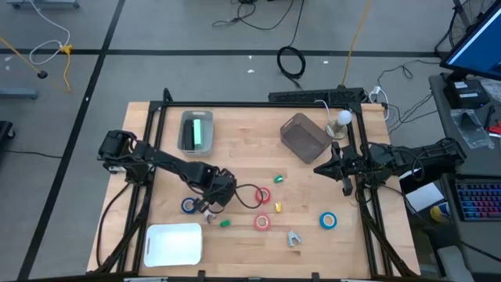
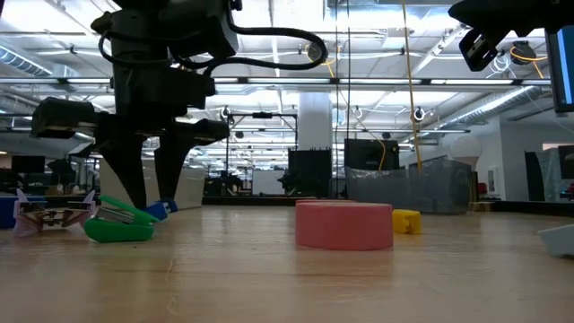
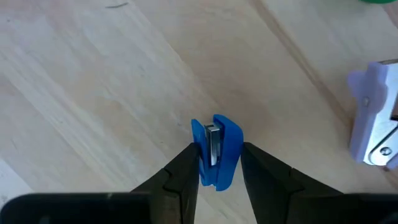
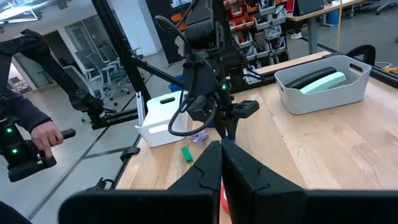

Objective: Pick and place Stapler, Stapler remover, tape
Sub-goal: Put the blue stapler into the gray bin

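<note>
My left gripper (image 1: 210, 204) points down over the table's left middle, shut on a small blue stapler (image 3: 216, 152). A lilac staple remover (image 3: 373, 118) and a small green stapler (image 2: 117, 224) lie on the table close by. A blue tape roll (image 1: 189, 205) lies flat beside the gripper. Two red rolls (image 1: 262, 195) (image 1: 262, 222) and another blue roll (image 1: 328, 221) lie flat further right. A mint-green stapler (image 1: 200, 131) lies in a grey bin (image 1: 185, 133). My right gripper (image 1: 317, 168) waits shut, held level above the right edge. My left gripper pinches the blue stapler's two long sides (image 3: 231, 155) between its two fingers (image 3: 186, 168), coming from above and pointing down. One end of the stapler, with its metal strip, faces up. It sits close to the tabletop; whether it rests on the wood cannot be told.
A white tray (image 1: 174, 243) sits at the near left, a dark see-through bin (image 1: 304, 137) at the far right. A grey staple remover (image 1: 293, 238), a yellow piece (image 1: 277, 207) and a green piece (image 1: 278, 178) lie about the middle. A person's hand (image 4: 46, 134) shows beyond the table.
</note>
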Available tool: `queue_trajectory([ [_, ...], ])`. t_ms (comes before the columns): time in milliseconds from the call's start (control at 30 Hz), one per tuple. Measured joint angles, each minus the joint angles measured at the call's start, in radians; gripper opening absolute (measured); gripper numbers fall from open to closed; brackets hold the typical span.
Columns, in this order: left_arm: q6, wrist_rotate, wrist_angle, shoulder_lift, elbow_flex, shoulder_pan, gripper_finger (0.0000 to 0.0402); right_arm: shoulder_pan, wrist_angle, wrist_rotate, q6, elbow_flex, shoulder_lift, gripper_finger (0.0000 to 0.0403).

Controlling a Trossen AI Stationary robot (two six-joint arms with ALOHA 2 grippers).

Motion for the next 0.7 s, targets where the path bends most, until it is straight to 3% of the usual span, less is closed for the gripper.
queue_trajectory([
  [333,-0.018,0.000,0.001,0.000,0.000,0.007,0.0117,0.000,0.000,-0.002,0.014,0.000,0.000,0.0004],
  [700,-0.089,0.002,0.011,-0.002,0.003,0.007,0.0029,0.000,0.000,0.000,0.014,0.000,0.000,0.0004],
])
